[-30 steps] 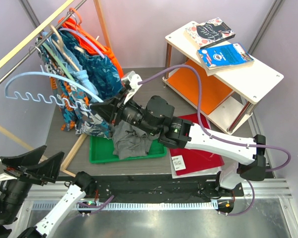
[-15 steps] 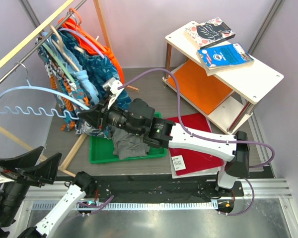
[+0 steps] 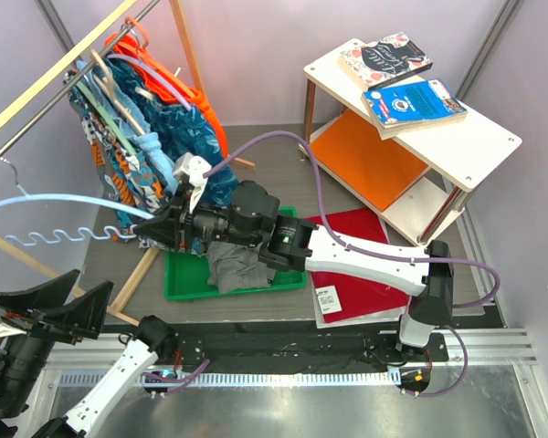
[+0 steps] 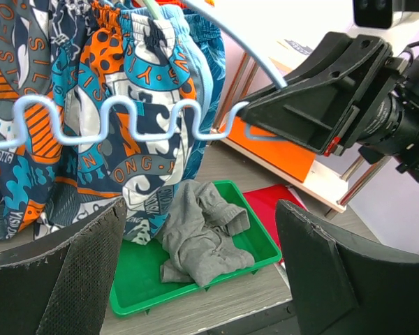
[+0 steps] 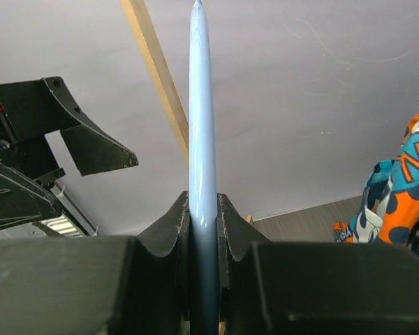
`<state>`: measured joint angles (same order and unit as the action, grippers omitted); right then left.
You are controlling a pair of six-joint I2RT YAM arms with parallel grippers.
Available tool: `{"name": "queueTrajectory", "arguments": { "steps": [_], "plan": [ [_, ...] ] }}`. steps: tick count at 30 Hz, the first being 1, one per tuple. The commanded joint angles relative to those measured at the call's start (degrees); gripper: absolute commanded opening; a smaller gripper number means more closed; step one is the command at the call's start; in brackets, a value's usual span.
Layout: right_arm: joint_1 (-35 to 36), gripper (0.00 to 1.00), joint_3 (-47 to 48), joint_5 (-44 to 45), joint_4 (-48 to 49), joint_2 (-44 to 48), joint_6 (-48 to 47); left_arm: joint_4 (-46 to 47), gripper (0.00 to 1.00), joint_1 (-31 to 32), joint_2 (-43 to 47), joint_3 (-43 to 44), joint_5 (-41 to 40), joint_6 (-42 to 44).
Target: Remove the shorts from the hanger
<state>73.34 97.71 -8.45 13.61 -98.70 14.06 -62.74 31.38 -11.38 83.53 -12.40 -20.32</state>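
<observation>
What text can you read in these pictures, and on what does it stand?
"ONG-": on the printed shorts.
"LONG": same shorts, at the left edge of the left wrist view.
The blue book, the patterned book and the white label: too small to read.

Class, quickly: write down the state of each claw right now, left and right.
Left claw: open, holding nothing.
Right claw: closed on the light-blue hanger.
</observation>
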Motion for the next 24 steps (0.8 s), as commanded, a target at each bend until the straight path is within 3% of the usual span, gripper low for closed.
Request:
{"name": "queueTrajectory", "arguments": {
  "steps": [1, 5, 6, 12, 18, 21, 24],
  "plan": [
    [1.5, 0.01, 4.1, -5.6, -0.2, -1.9, -3.6, 2.8, 0.86, 0.1, 0.4, 0.2, 0.2, 0.4],
    [2.3, 0.11, 5.6, -5.6, -1.7, -3.0, -4.3, 4.4, 0.86, 0.1, 1.7, 0.5, 1.0, 0.0],
    [2.3, 0.22, 5.5, -5.6, -1.9, -3.0, -4.1, 4.6, 0.86, 0.0, 1.8, 0.5, 1.5, 0.0],
    [2.3, 0.54, 2.0, -1.6, -2.4, -0.5, -2.8, 6.6, 0.86, 0.1, 2.3, 0.1, 3.0, -0.6],
    [2.2, 0.75, -5.2, 5.1, -2.4, 6.2, -0.2, 7.5, 0.86, 0.1, 2.4, -0.9, 3.6, -1.0],
    [2.2, 0.79, -8.4, 10.2, -3.4, 10.3, 2.4, 8.1, 0.86, 0.0, 2.6, -1.2, 3.5, -0.8],
    [2.0, 0.83, -12.3, 9.2, -2.5, 14.6, 4.1, 7.6, 0.86, 0.1, 2.5, -1.1, 3.0, -0.3]
  ]
}}
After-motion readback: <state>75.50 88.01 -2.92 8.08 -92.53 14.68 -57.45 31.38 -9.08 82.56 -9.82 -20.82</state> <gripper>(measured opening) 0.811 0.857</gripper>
